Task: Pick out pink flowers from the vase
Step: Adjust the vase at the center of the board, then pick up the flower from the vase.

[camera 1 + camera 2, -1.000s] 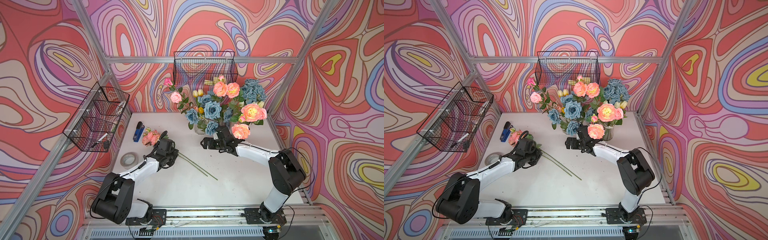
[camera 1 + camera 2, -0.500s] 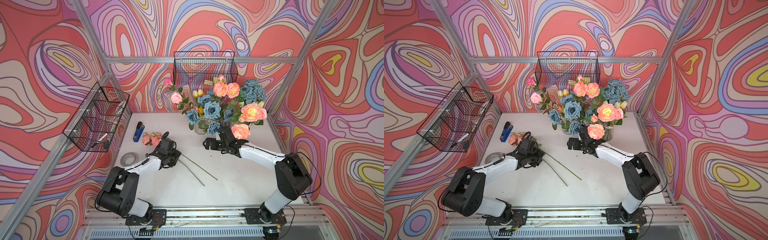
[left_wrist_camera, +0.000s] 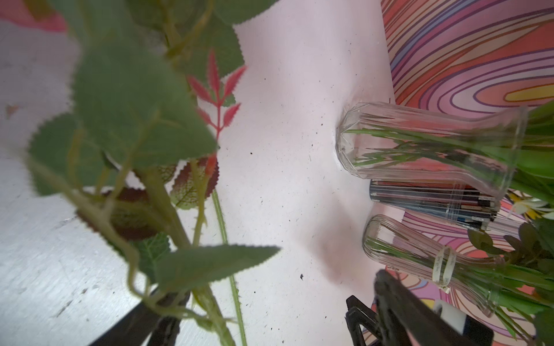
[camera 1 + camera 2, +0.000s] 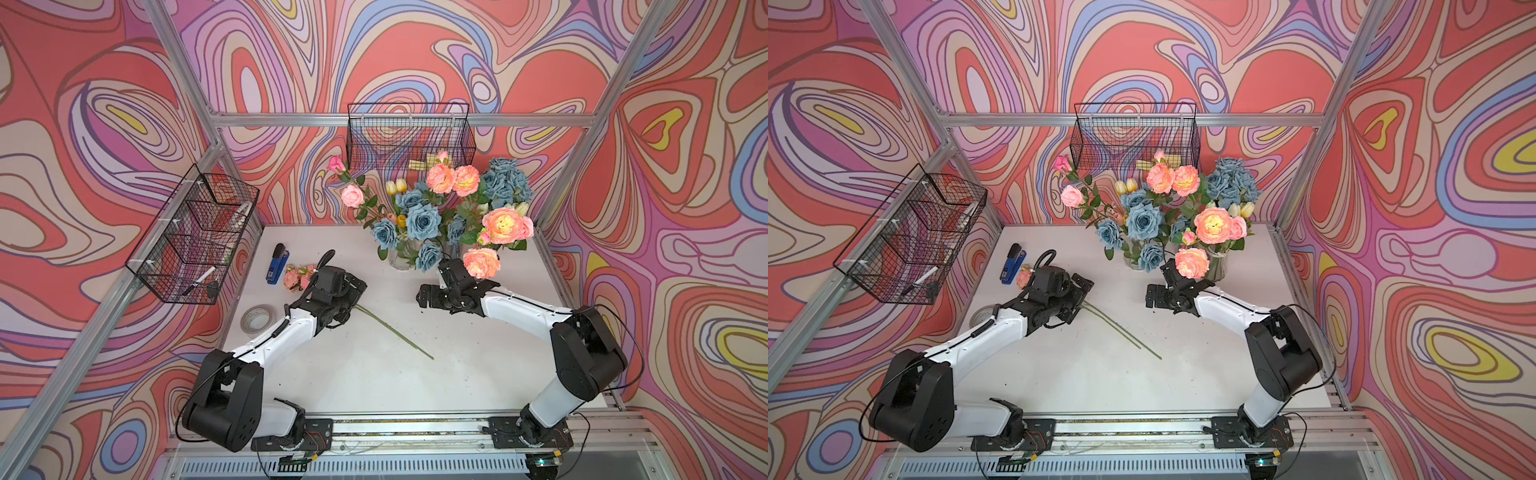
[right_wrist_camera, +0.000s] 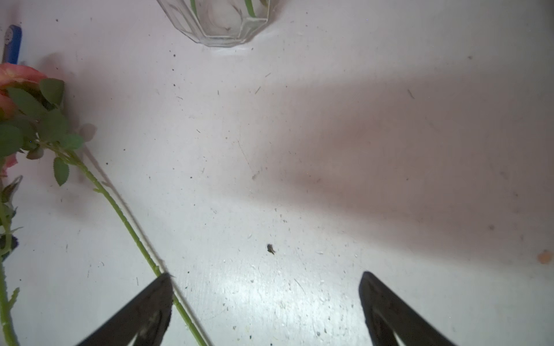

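My left gripper (image 4: pixel 352 291) hangs open over the pink flowers (image 4: pixel 297 276) lying on the table (image 4: pixel 374 395), their stems (image 4: pixel 390 328) loose under it. My right gripper (image 5: pixel 266 280) is spread wide and empty. Beyond, several more pink blooms (image 4: pixel 503 224) stand in the vases (image 4: pixel 399 264), so I judge most of the work remains.

The walls (image 4: pixel 415 50) swirl in bands of coral red, pink, lilac, cream, blue and yellow, each with a dark outline. The surface (image 4: pixel 374 382) is white with dark flecks. The pink flowers (image 4: pixel 503 225) are peach-pink with yellowish centres, set among dusty blue roses (image 4: pixel 422 220) and yellow tulips (image 4: pixel 395 186). The stems (image 4: pixel 395 332) are green. At the far left lies a blue and black stapler (image 4: pixel 277 264). The wire baskets (image 4: pixel 409 133) are black, and the arms (image 4: pixel 282 336) are white and black.
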Tool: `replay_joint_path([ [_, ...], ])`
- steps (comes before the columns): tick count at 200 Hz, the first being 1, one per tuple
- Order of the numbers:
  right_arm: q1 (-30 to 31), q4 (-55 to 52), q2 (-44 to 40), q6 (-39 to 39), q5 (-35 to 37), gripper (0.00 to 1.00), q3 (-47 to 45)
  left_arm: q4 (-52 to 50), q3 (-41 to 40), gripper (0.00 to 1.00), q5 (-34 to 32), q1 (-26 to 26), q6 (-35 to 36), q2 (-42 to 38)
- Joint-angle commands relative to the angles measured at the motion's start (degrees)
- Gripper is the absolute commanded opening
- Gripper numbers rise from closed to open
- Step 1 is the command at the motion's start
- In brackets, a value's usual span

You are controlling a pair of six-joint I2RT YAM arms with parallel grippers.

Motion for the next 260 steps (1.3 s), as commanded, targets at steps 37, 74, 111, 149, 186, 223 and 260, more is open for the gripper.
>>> replay_joint_path([
  [37, -0.5, -6.3, -3.2, -2.4, 8.1, 0.98, -0.5, -1.8, 0.7, 1.0, -1.4, -0.2, 2.7, -1.2],
  [74, -1.0, -8.1, -5.4, -3.2, 11.9, 0.98, -2.5, -0.6, 0.9, 1.0, -2.0, -0.2, 5.5, -1.9],
  [111, -1.2, -11.0, -7.5, -4.6, 12.4, 0.98, -3.2, 2.5, 0.4, 0.99, -1.7, -0.2, 7.0, -2.8],
  [149, -1.2, -15.6, -10.2, -8.7, 16.7, 0.98, -4.5, 6.3, 0.4, 0.97, -1.0, -0.2, 10.2, -3.4],
  [186, -1.3, -15.3, -14.3, -8.4, 17.9, 0.98, -8.6, 10.1, 1.4, 1.0, -3.8, -0.3, 15.4, -5.8],
  [223, -1.3, -11.3, -19.4, -5.8, 18.2, 0.98, -14.2, 19.6, 1.0, 0.97, -7.1, -0.2, 21.4, -8.8],
  [260, -1.4, -4.1, -27.8, -3.6, 18.4, 0.95, -21.0, 21.3, 4.2, 1.0, -11.4, -0.2, 27.9, -8.8],
])
